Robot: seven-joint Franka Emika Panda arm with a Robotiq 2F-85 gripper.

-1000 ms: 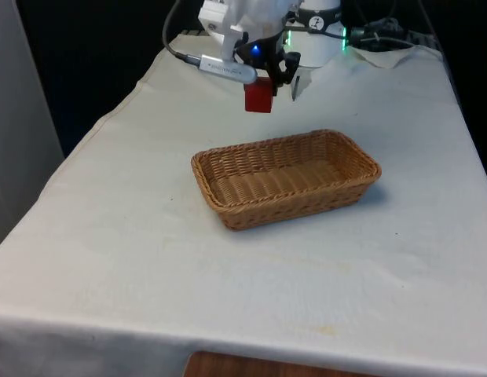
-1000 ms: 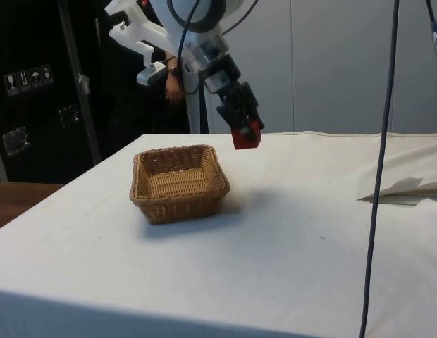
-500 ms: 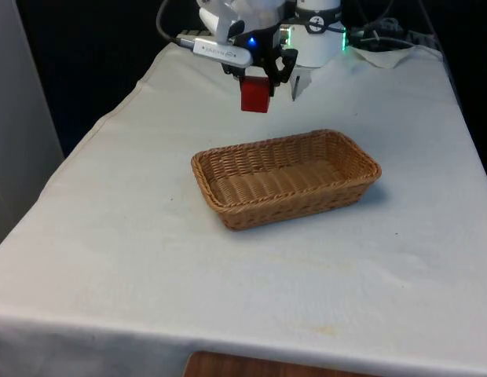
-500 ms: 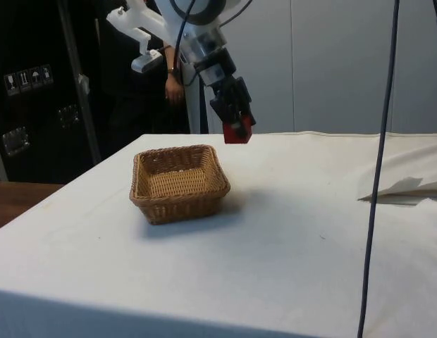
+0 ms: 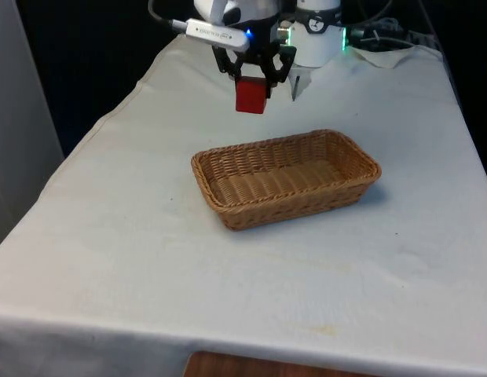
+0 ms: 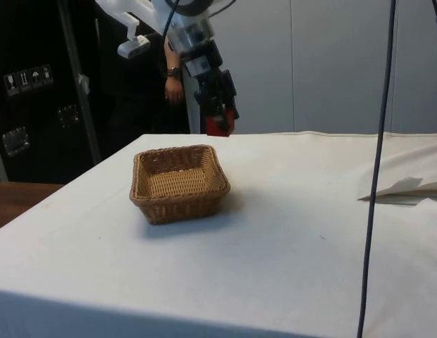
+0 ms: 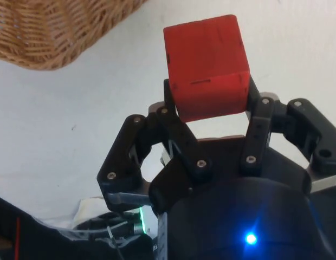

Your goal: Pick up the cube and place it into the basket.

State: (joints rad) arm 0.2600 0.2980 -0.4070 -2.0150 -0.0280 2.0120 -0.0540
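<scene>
White arm raised, gripper (image 5: pixel 251 81) pointing down, jaws clamped (on a red block (image 5: pixel 250 96))

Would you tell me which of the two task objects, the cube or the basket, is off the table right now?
The red cube: the gripper holds it in the air, while the wicker basket rests on the cloth.

The cube (image 5: pixel 250 95) is plain red; the basket (image 5: pixel 284 177) is tan woven wicker; the pincer (image 5: pixel 252 81) is black; the table (image 5: pixel 149 259) cloth is white.
</scene>
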